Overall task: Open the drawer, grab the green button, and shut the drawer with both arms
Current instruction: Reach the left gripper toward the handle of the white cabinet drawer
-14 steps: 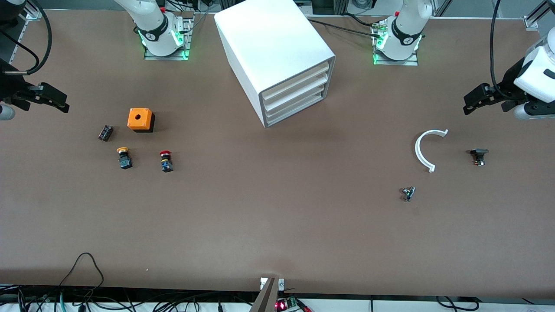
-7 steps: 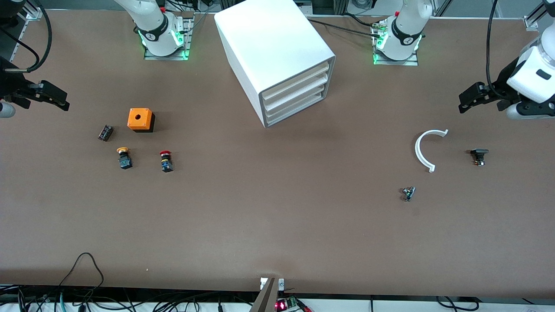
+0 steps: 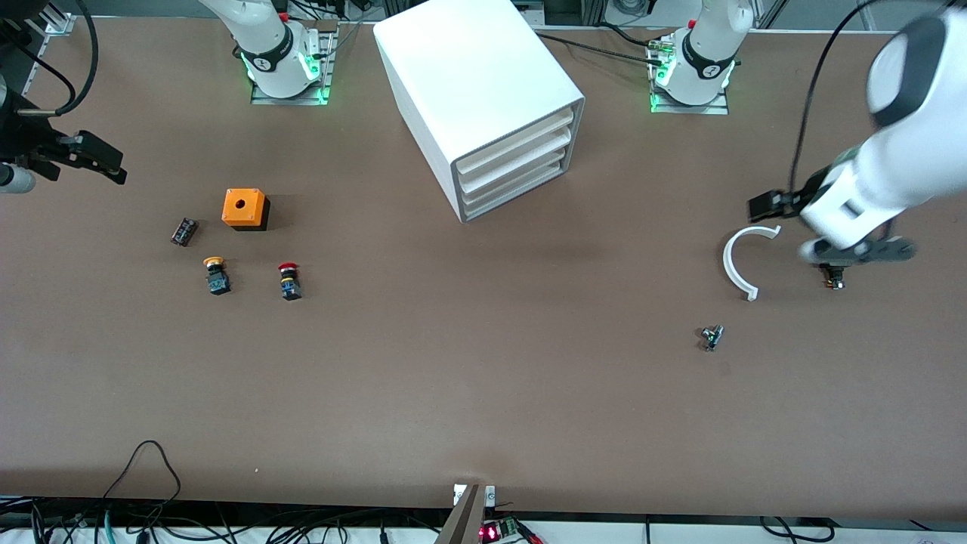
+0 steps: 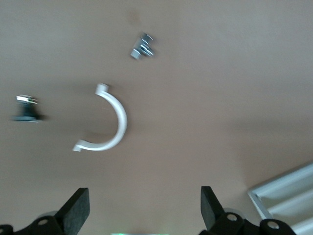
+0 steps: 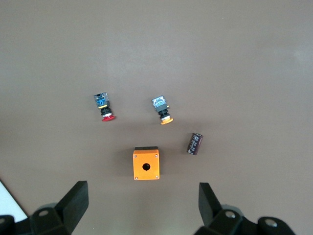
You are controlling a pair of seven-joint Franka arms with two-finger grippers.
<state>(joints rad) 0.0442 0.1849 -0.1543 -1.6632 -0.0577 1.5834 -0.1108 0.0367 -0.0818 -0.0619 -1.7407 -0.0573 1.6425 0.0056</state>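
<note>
Probably the drawer (image 3: 521, 189) slides stiffly; hook its front lip; left gripper (image 4: 142, 213) and right gripper (image 5: 142, 208) gape wide, empty.

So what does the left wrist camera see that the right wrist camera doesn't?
Only the left wrist view: a white curved bracket, a small metal part, a black part and a corner of the white drawer cabinet.
Only the right wrist view: an orange box, a red-capped button, a yellow-capped button and a dark cylinder.
Both: brown table and open black jaws.
</note>
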